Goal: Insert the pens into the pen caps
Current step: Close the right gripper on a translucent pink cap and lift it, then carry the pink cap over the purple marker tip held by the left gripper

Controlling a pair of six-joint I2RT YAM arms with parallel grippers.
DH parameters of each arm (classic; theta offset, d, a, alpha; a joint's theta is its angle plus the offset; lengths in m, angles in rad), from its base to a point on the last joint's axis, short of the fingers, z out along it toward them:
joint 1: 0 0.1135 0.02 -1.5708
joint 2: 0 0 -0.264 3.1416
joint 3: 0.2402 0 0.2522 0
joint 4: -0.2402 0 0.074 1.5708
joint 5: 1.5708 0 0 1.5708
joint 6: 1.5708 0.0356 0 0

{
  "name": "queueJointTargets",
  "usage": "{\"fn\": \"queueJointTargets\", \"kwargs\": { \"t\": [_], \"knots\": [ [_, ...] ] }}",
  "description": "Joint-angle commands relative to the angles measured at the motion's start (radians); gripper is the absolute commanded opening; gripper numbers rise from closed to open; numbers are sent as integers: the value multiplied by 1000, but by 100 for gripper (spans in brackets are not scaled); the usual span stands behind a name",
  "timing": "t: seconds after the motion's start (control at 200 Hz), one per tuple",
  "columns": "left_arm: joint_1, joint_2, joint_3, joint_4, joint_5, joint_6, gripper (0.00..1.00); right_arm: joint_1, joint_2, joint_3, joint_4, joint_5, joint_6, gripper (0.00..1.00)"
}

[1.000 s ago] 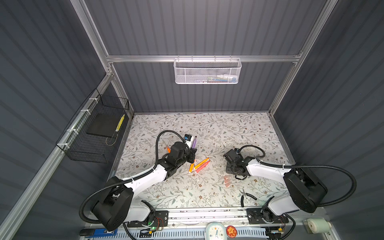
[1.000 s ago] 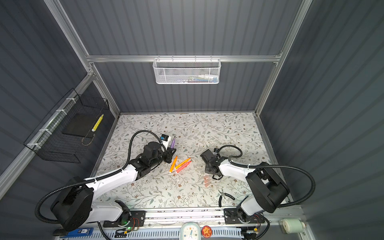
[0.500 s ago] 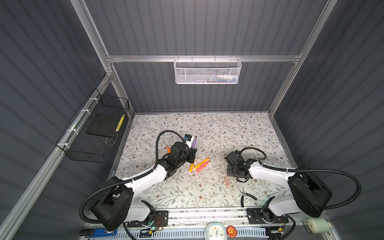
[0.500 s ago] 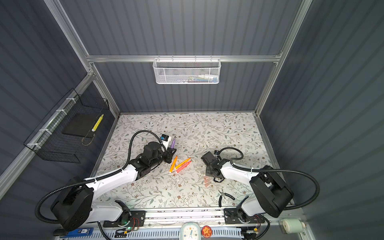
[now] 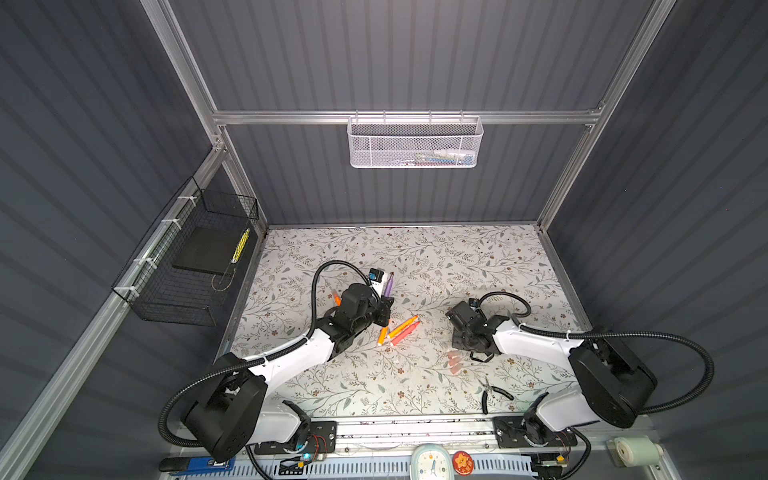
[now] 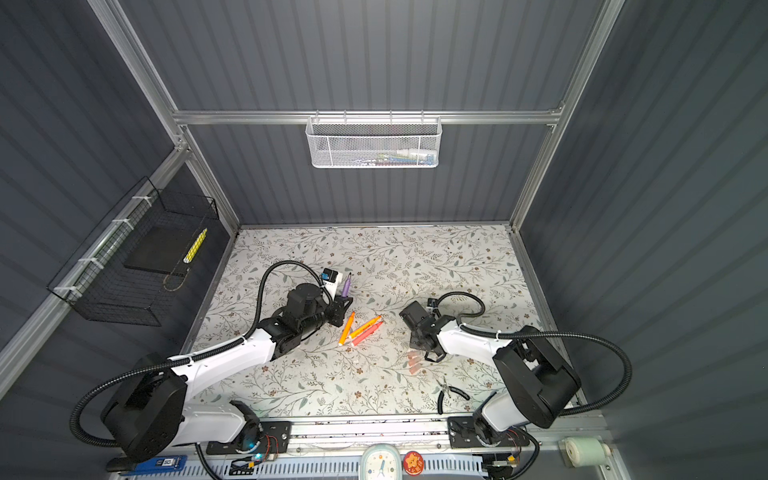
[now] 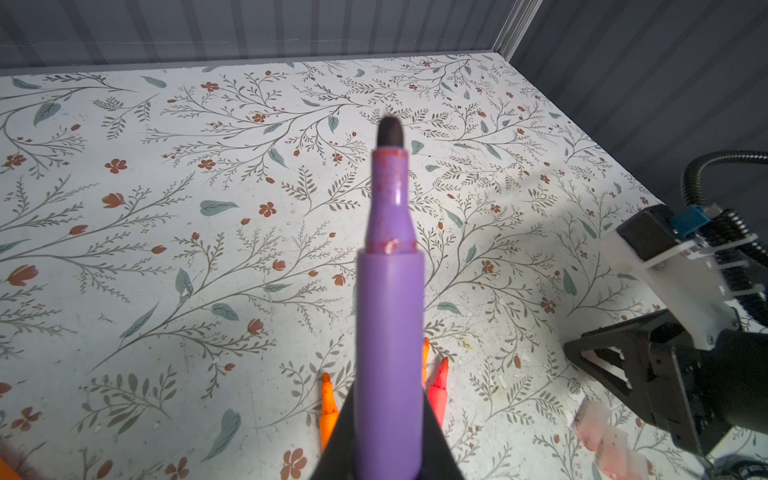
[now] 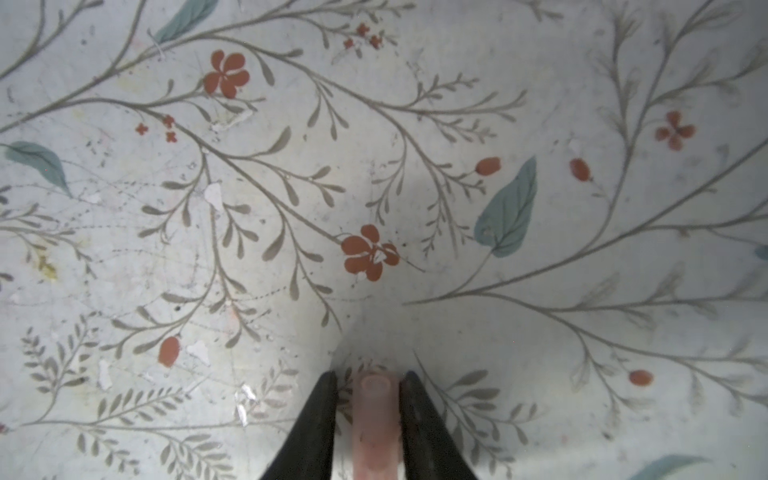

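Note:
My left gripper (image 5: 385, 304) (image 7: 389, 432) is shut on a purple pen (image 5: 389, 286) (image 7: 390, 291), which points up and away with its dark tip bare. Two orange pens (image 5: 382, 334) (image 5: 403, 325) and a pink-red pen (image 5: 405, 333) lie on the mat just right of it; another orange pen (image 5: 336, 297) peeks out behind the left arm. My right gripper (image 5: 460, 345) (image 8: 370, 376) points down at the mat, its narrow jaws astride a pale-pink pen cap (image 8: 376, 424). One finger lies against the cap; a thin gap shows on the other side. More pen caps (image 5: 454, 361) (image 7: 602, 436) lie beside it.
Black-handled pliers (image 5: 492, 392) lie near the front edge by the right arm's base. A white mesh basket (image 5: 415, 143) hangs on the back wall and a black wire basket (image 5: 187, 266) on the left wall.
My right gripper has shifted a little toward the front, down over the caps. The left arm and its purple pen have not moved.

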Motion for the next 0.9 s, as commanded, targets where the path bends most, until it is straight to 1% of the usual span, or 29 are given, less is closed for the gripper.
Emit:
{"fn": "queueJointTargets", "kwargs": {
  "t": [0.0, 0.19, 0.32, 0.535, 0.56, 0.68, 0.76, 0.845, 0.895],
  "knots": [
    [-2, -21, 12, -8, 21, 2, 0, -4, 55, -25, -63, -5, 0, 24],
    [-2, -21, 12, -5, 30, 2, 0, -3, 73, -16, -52, -17, 3, 12],
    [-2, -12, 11, 4, 49, 4, 0, -4, 20, -13, -54, -10, 6, 10],
    [-6, 5, 7, 34, 106, 5, 0, -2, -229, -19, -51, 11, 24, 2],
    [-6, 6, 6, 40, 111, 7, 0, 0, -260, -19, -24, 18, 22, 0],
    [-11, 10, -2, 67, 148, 7, 0, 6, -425, -26, 1, 46, 25, 0],
    [-14, 11, -12, 97, 183, 9, 0, 10, -529, -49, 75, 33, 12, 0],
    [-20, 13, -28, 140, 243, 19, 0, 15, -621, -89, 208, 16, 1, 0],
    [-25, 11, -39, 172, 281, 25, 0, 22, -650, -105, 290, 9, -1, 0]
  ]
}}
